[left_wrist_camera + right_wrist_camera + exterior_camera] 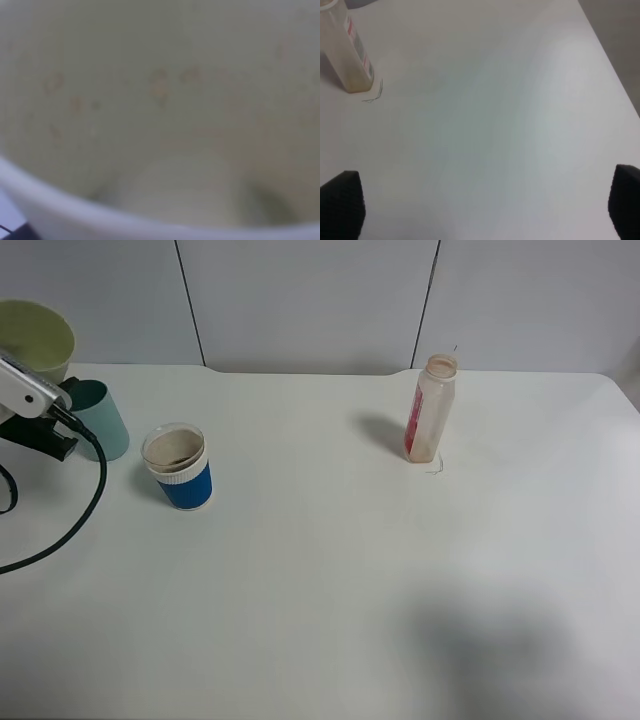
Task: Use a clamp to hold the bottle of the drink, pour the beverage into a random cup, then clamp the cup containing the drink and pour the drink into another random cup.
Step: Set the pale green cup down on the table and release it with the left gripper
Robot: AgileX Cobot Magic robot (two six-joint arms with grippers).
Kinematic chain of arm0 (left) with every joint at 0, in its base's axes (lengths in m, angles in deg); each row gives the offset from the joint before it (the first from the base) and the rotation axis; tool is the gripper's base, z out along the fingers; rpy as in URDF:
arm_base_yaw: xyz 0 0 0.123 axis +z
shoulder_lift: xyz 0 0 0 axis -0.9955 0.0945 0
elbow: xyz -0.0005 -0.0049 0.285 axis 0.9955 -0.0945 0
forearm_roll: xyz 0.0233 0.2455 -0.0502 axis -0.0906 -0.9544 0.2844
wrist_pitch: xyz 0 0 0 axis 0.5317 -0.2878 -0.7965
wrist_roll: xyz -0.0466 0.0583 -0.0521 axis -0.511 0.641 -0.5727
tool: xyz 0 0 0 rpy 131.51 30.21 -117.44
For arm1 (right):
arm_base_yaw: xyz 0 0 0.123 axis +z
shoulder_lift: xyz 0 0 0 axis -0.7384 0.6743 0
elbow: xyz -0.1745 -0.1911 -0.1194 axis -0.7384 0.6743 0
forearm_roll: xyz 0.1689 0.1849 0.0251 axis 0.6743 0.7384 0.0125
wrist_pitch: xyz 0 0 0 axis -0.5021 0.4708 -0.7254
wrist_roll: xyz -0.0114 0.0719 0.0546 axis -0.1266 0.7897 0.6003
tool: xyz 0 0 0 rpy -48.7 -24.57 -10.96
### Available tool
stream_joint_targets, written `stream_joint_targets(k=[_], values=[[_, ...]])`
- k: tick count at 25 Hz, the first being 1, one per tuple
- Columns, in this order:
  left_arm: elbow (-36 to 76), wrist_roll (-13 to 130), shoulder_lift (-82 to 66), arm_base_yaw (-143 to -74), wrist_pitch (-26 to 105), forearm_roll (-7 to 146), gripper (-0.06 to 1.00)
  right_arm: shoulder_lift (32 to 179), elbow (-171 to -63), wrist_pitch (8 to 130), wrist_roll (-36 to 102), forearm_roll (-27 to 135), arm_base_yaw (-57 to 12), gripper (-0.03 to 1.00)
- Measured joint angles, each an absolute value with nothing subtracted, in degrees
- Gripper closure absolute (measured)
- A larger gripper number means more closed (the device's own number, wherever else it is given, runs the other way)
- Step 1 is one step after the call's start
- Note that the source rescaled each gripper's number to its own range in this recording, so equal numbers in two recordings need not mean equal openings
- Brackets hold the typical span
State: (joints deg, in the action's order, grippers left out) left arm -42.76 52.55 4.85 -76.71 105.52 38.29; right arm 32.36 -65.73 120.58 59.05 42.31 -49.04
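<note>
Blue cup (180,469) with white band, brown beverage (174,450) inside: tabletop (330,580), left side. Pale yellow-green tumbler (35,338): raised at far-left corner, left pincer clamped on it. Bottle (430,410): upright, near far edge. Right pincer (482,210): jaws apart, holding nothing.

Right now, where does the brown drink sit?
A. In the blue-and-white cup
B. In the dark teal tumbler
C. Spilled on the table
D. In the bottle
A: the exterior high view shows brown liquid inside the blue-and-white cup, while the bottle stands nearly empty and the yellow-green tumbler shows only brown residue on its inner wall.
</note>
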Motion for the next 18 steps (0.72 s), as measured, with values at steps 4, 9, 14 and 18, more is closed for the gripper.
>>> stream_joint_targets(k=[4, 9, 14, 18], values=[[-42.8, 47.6, 4.9, -76.7, 105.7, 38.3, 0.93, 32.4, -65.7, 120.6, 59.1, 42.3, -49.0, -0.01], [-42.8, 43.7, 4.9, -76.6, 105.7, 39.3, 0.93, 32.4, -65.7, 120.6, 59.1, 42.3, -49.0, -0.01], [-42.8, 38.5, 4.9, -73.3, 105.6, 39.5, 0.93, 32.4, -65.7, 120.6, 59.1, 42.3, -49.0, -0.01], [-44.3, 35.5, 4.8, -69.6, 105.6, 38.7, 0.93, 32.4, -65.7, 120.6, 59.1, 42.3, -49.0, -0.01]])
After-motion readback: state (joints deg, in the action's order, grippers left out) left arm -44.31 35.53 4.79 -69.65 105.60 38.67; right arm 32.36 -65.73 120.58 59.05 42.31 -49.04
